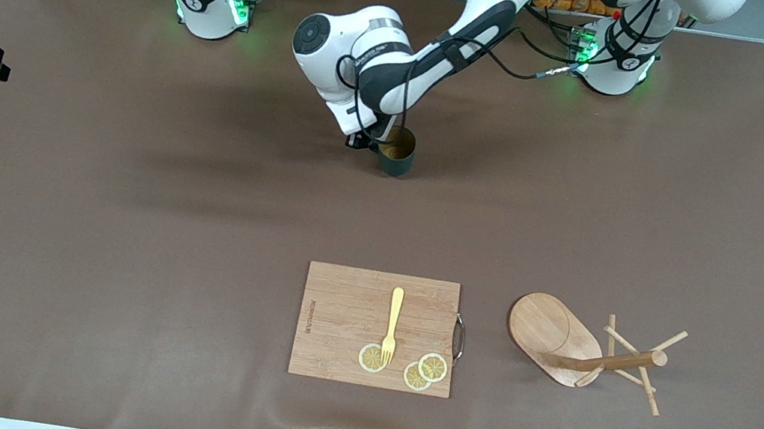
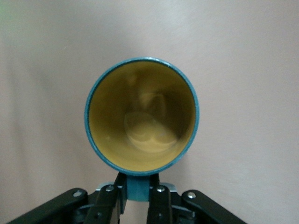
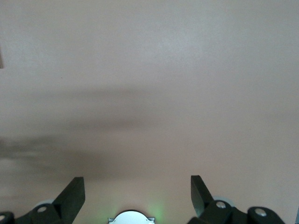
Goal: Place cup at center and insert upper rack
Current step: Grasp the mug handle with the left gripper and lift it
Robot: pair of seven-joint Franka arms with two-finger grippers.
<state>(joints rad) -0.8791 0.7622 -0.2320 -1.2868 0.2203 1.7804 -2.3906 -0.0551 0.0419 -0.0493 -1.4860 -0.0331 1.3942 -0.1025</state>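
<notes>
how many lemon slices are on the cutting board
3, all on the cutting board at its edge nearest the front camera: one lemon slice under the fork tines, two overlapping beside it.

Cup (image 1: 398,155): small dark teal mug, upright, mouth open upward, yellowish-tan inside (image 2: 142,116); held in the air above the brown table near the middle of its length, farther from the front camera than the cutting board; its loop handle (image 2: 137,188) is clamped between two dark fingers. Upper rack (image 1: 578,348): light wooden mug-tree stand, tipped over on its side; oval flat base tilted on edge, round post lying along the table, thin crossing pegs splayed at the post's end; toward the left arm's end of the table, well apart from the cup.
</notes>
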